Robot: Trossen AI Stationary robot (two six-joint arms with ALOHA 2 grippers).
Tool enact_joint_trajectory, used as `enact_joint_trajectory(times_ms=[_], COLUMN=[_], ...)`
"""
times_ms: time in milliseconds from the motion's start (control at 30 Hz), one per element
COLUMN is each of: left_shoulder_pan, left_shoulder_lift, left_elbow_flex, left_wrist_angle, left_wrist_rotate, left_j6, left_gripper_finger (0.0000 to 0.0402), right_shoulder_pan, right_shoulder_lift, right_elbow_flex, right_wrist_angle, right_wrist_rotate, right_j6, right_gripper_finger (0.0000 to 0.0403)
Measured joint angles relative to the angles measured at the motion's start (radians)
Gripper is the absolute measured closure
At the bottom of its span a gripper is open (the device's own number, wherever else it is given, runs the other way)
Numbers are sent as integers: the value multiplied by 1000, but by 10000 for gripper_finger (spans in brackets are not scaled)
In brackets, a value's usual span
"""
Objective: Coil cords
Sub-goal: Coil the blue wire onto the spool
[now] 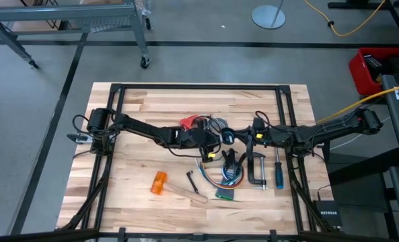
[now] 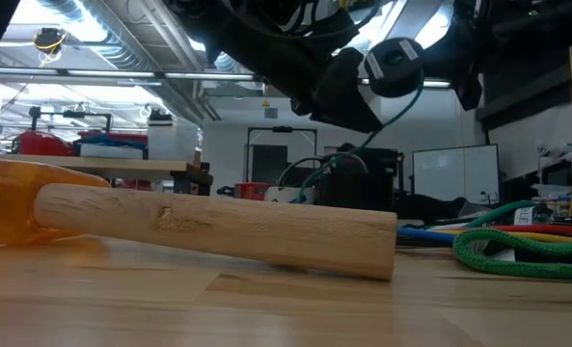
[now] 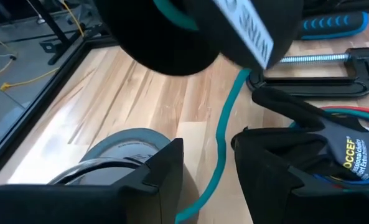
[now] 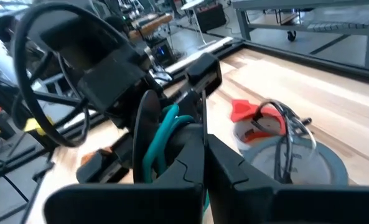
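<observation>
A black round puck (image 1: 227, 135) wound with a teal cord (image 3: 220, 134) hangs above the table's middle, between my two grippers. My right gripper (image 4: 207, 155) comes from the table's right and is shut on the puck. My left gripper (image 3: 209, 174) comes from the left, just below the puck (image 3: 196, 31), and is open. The teal cord runs down through the gap between its fingers; I cannot tell whether it touches them. A dark cord (image 4: 285, 127) beside a red tape dispenser (image 4: 243, 111) lies looped on the grey tape roll (image 4: 302, 165). My right gripper pinches a thin flange of the puck (image 4: 201, 99) between its two fingers, coming level from the table's right. The puck is lifted clear of the table (image 2: 394, 64). The teal cord hangs slack below it (image 2: 367, 140).
Near the front lie an orange mallet (image 1: 160, 183) with a wooden handle (image 2: 218, 226), a metal clamp (image 1: 256, 168), a blue-handled screwdriver (image 1: 278, 168), a work glove with a green cuff and several coloured cords (image 1: 226, 171). A black frame (image 1: 199, 87) rims the table.
</observation>
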Motion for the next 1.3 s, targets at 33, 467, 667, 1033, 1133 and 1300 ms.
enact_joint_trajectory(times_ms=[33, 467, 667, 1033, 1133, 1300], left_shoulder_pan=[-1, 0, 0, -1, -1, 1], left_shoulder_lift=[0, 0, 0, 0, 0, -1], left_elbow_flex=[0, 0, 0, 1, 1, 1], left_wrist_angle=[2, 12, 11, -119, -178, -217], left_wrist_rotate=[0, 0, 0, -32, -90, -116], left_j6=[-6, -19, -19, -111, -156, -229], left_gripper_finger=[266, 265, 267, 392, 392, 397], right_shoulder_pan=[0, 0, 0, 0, 0, 0], right_shoulder_lift=[0, 0, 0, 0, 0, 0], right_elbow_flex=[0, 0, 0, 0, 0, 0], right_wrist_angle=[10, 49, 70, 51, 27, -51], right_wrist_rotate=[0, -9, -27, -35, -34, -34], right_j6=[0, -1, -23, -27, -28, -28], right_gripper_finger=[400, 400, 400, 400, 401, 401])
